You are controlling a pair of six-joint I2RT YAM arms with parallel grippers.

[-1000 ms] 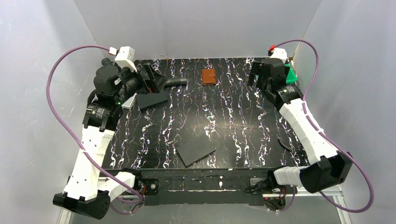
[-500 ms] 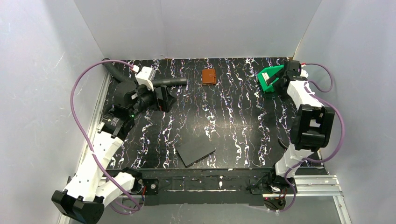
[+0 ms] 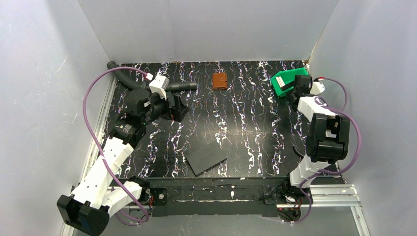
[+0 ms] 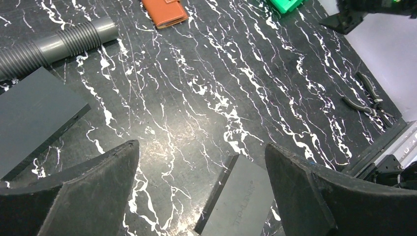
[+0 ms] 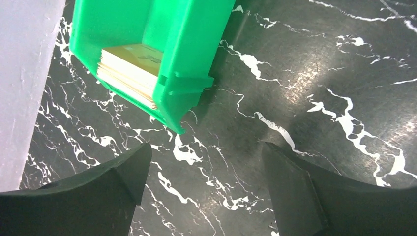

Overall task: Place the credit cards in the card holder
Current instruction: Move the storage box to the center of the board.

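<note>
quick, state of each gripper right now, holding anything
left gripper: open, holding nothing
right gripper: open, holding nothing, close to the green bin

A glossy marbled finish is shown by the table (image 4: 295,73); shiny plastic by the bin (image 5: 196,29); smooth leather by the holder (image 4: 164,11).

Top view up high, above and behind both arm bases, looking down over the whole black white-veined tabletop (image 3: 246,123). Left wrist high, facing across toward the brown leather folding wallet (image 4: 164,12), also caught from overhead. Right wrist close in over the green plastic bin (image 5: 187,44), likewise shared with the top view.
</note>
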